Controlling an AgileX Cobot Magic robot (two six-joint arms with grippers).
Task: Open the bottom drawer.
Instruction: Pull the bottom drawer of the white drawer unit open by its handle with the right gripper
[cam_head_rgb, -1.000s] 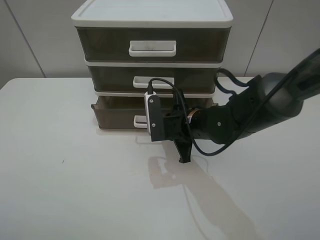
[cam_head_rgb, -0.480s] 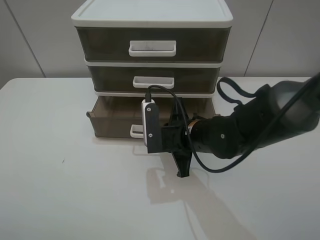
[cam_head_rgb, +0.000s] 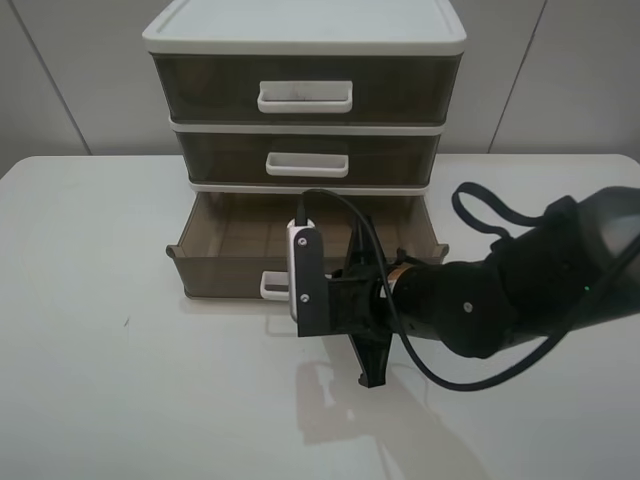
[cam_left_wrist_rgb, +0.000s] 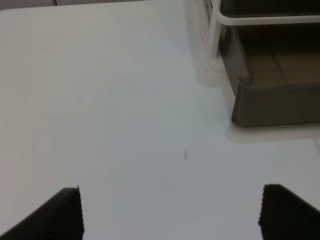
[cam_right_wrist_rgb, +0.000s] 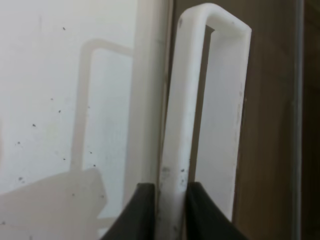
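Note:
The bottom drawer (cam_head_rgb: 215, 272), a shallow smoky brown tray, stands pulled well out of the white-framed unit (cam_head_rgb: 305, 35), and its inside looks empty. My right gripper (cam_head_rgb: 298, 292) is shut on the drawer's white loop handle (cam_head_rgb: 270, 286). In the right wrist view the handle (cam_right_wrist_rgb: 175, 125) sits pinched between the two black fingertips (cam_right_wrist_rgb: 142, 212), with the gripper (cam_right_wrist_rgb: 172, 210) around its bar. My left gripper (cam_left_wrist_rgb: 175, 215) is open and empty over the bare table, apart from the drawer's corner (cam_left_wrist_rgb: 280, 102); it is out of the exterior view.
The middle drawer (cam_head_rgb: 310, 160) and the taller top drawer (cam_head_rgb: 305, 92) are closed. The unit stands at the back of the white table (cam_head_rgb: 110, 380). The right arm (cam_head_rgb: 520, 300) lies across the right side, with a cable looping above it.
The right gripper has moved toward the table's front with the handle in it, and the bottom drawer has slid from slightly open to well out. The unit has stayed put.

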